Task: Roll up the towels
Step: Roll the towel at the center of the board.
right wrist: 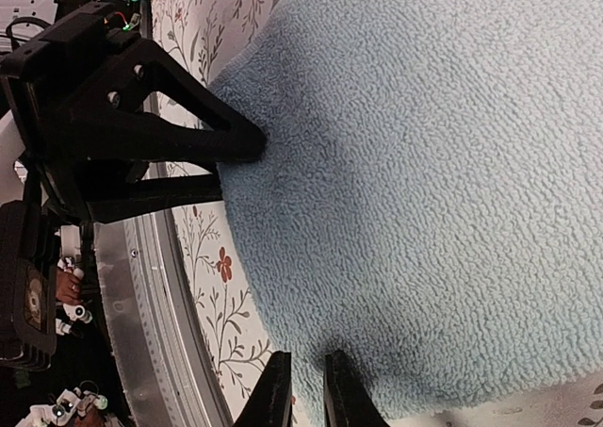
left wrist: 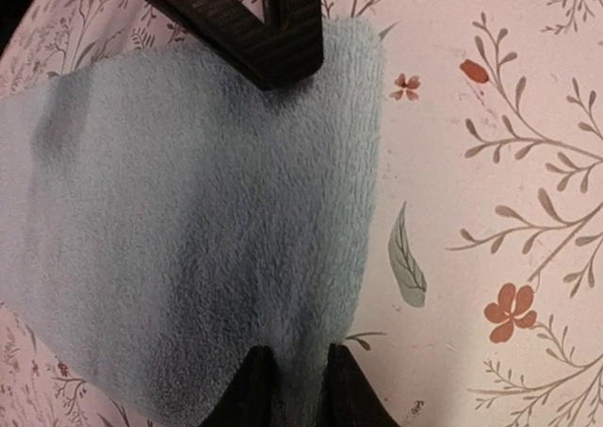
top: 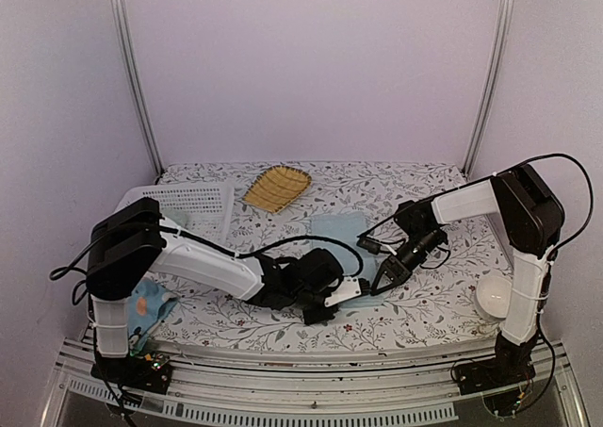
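Observation:
The plain light-blue terry towel (top: pixel 341 234) lies at the table's middle; both grippers are at its near edge. My left gripper (top: pixel 345 291) is closing on that near edge; in the left wrist view (left wrist: pixel 294 389) the towel (left wrist: pixel 188 210) bunches between the dark fingers (left wrist: pixel 247 394). My right gripper (top: pixel 387 276) is part open at the same edge a little to the right; in the right wrist view (right wrist: pixel 301 394) the towel (right wrist: pixel 424 182) fills the frame. The small printed towel (top: pixel 151 306) lies crumpled at the near left, beside the left arm's base.
A yellow ribbed leaf-shaped tray (top: pixel 276 188) sits at the back centre. A white perforated basket (top: pixel 188 204) stands at the back left. A white bowl (top: pixel 494 297) sits at the near right. The table's metal front rail (right wrist: pixel 141 333) is close on the near side of the grippers.

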